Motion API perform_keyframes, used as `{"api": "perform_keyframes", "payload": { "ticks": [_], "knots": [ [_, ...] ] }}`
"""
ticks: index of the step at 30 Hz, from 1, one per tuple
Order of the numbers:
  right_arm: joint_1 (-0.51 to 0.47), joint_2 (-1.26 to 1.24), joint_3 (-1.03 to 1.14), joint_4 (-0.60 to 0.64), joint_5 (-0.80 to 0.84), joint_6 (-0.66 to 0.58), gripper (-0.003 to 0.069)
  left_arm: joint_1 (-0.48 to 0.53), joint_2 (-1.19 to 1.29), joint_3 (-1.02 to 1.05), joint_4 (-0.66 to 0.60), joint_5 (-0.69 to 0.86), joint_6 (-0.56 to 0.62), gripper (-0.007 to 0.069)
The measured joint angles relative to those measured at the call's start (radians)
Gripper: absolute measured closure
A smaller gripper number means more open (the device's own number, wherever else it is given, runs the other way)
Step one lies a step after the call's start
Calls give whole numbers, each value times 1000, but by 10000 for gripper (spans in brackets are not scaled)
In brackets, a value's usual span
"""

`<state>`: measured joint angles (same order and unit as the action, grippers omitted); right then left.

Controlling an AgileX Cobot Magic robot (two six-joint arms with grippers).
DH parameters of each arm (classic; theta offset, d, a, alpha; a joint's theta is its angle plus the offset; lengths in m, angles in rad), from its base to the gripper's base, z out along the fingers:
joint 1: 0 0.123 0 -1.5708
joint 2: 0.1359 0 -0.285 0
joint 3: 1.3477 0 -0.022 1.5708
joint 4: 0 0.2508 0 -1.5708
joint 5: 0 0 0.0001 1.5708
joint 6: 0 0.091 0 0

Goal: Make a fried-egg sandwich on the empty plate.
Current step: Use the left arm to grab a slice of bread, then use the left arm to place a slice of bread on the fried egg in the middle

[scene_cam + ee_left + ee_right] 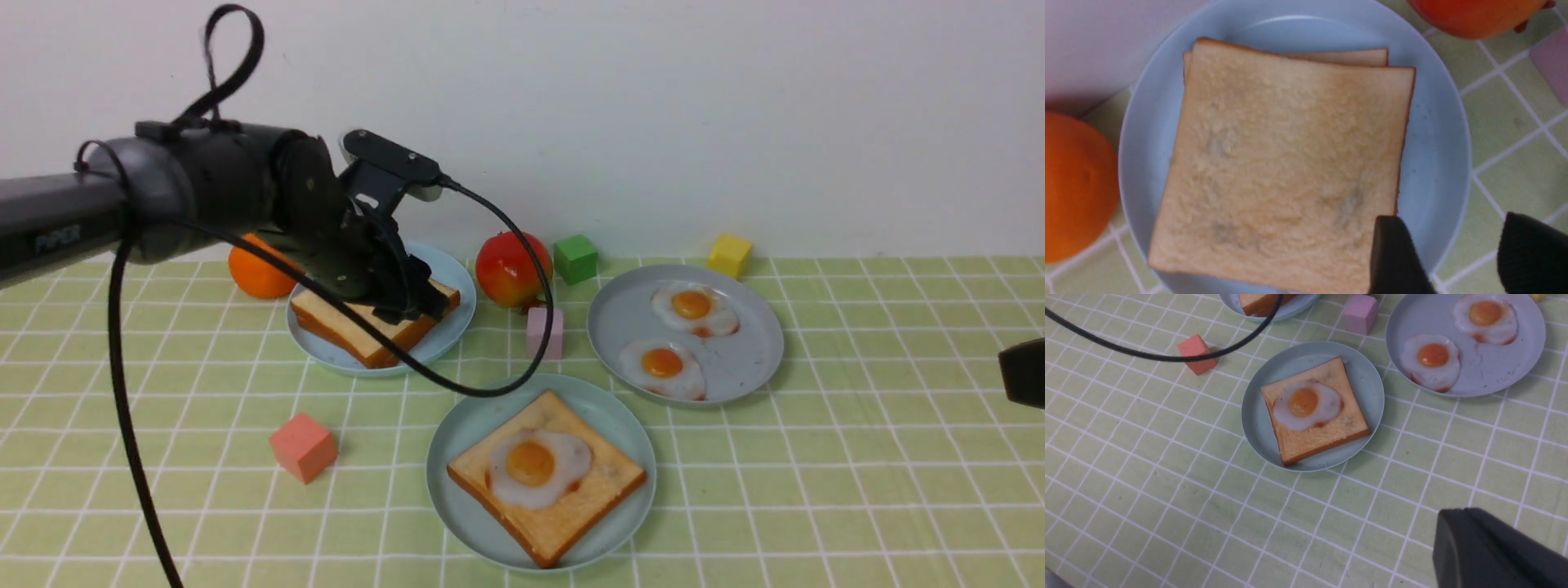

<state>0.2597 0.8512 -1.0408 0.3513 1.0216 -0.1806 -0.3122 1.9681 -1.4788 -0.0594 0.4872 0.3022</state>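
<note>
Left tool (1453, 241): jaws apart, over a corner of the stacked toast (1286, 163).
Right tool (1457, 547): closed, empty; mint plate (1363, 384) well to its left.

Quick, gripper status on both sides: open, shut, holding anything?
Left gripper: open, jaws apart at the corner of the stacked toast slices, gripping nothing.
Right gripper: shut, empty, clear of the plates.

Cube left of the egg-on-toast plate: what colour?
Salmon-pink cube, plain, no pattern; clearest in the front view.
</note>
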Motion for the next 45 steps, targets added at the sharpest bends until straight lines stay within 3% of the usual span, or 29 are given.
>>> {"api": "perform_keyframes", "payload": {
  "ticks": [1,3,12,16,18,19,22,24,34,40,45],
  "knots": [
    [0,0,0,0,0,0,655,0,26,-1,7,-34,24,189],
    [0,0,0,0,1,0,655,0,55,-2,13,-75,41,153],
    [0,0,0,16,1,0,653,0,139,-5,23,-135,51,173],
    [0,0,0,28,15,0,653,1,142,-10,30,-130,53,266],
    [0,0,0,28,22,0,653,4,144,-13,38,-128,54,388],
    [0,0,0,28,22,0,653,4,144,-13,38,-126,54,398],
    [0,0,0,35,30,0,652,3,144,-16,37,-118,57,587],
    [0,0,0,37,39,0,652,3,144,-16,37,-118,57,620],
    [0,0,0,47,52,-1,650,1,6,-8,43,-46,57,622],
    [0,0,0,38,53,-5,648,-39,-145,3,42,87,27,622],
    [0,-26,0,19,95,-6,645,-223,-253,104,51,150,-113,622]
  ]
}}
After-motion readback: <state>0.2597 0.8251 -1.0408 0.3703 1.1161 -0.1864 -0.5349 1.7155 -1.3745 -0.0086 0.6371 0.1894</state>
